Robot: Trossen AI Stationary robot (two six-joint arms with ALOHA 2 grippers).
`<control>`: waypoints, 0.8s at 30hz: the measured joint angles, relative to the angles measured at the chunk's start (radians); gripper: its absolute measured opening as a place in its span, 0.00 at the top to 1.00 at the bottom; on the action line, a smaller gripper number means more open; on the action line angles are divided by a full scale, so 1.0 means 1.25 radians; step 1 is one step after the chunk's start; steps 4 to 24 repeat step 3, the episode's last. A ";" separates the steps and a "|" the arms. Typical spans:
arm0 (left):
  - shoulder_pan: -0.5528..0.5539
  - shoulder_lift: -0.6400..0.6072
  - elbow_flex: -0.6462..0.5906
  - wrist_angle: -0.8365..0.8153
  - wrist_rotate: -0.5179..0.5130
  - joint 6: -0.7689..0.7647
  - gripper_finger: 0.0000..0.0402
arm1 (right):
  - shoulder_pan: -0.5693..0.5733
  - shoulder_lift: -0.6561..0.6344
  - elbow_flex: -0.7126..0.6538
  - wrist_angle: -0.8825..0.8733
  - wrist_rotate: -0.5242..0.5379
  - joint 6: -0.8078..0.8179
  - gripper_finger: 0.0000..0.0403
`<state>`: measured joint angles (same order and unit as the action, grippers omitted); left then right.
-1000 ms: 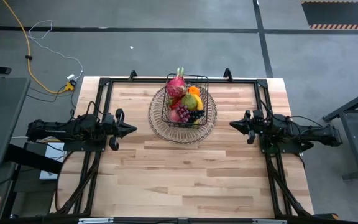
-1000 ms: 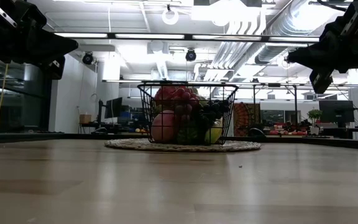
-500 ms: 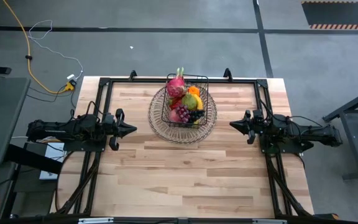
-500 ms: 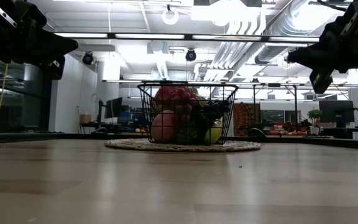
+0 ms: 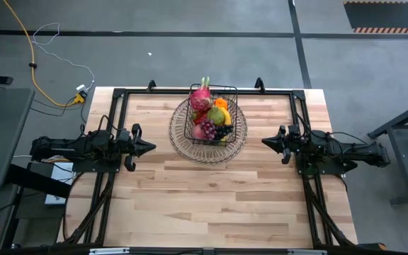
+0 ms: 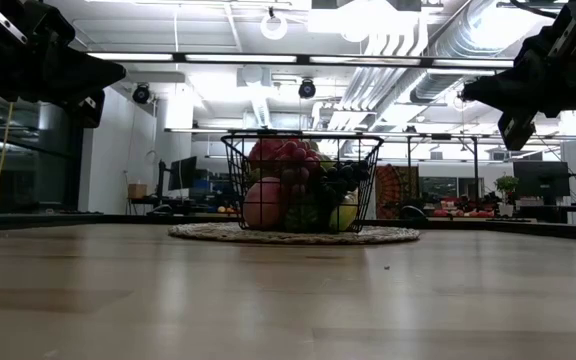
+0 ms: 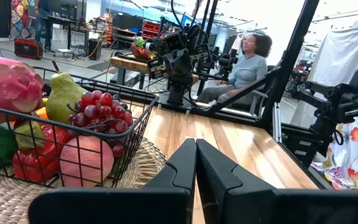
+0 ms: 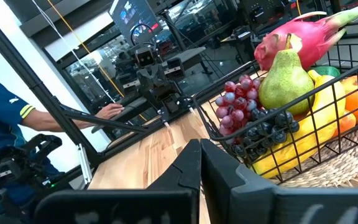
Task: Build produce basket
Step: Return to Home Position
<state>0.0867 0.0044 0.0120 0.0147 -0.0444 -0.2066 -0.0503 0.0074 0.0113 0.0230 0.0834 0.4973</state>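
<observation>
The basket [image 6: 371, 160] is set on a round woven tray [image 5: 180, 146] on the wooden table [image 5: 211, 202]. The produce [image 5: 211, 117] is heaped inside it. A pink dragon fruit [image 5: 200, 97] is laid at one end, and a green pear [image 8: 283, 84], red grapes [image 7: 104, 113] and dark grapes [image 8: 267, 126] are piled beside it. The left gripper [image 5: 149, 147] is held to the left of the basket, well apart from it, with its fingers pressed together on nothing. The right gripper [image 5: 266, 142] is held to the right of the basket, likewise well apart, closed and empty. Farther off, past the right gripper, a seated person [image 7: 246, 62] is seen.
</observation>
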 joint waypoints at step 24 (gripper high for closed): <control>0.000 0.000 0.000 0.000 0.000 0.000 1.00 | 0.000 0.000 0.000 0.000 0.000 0.000 1.00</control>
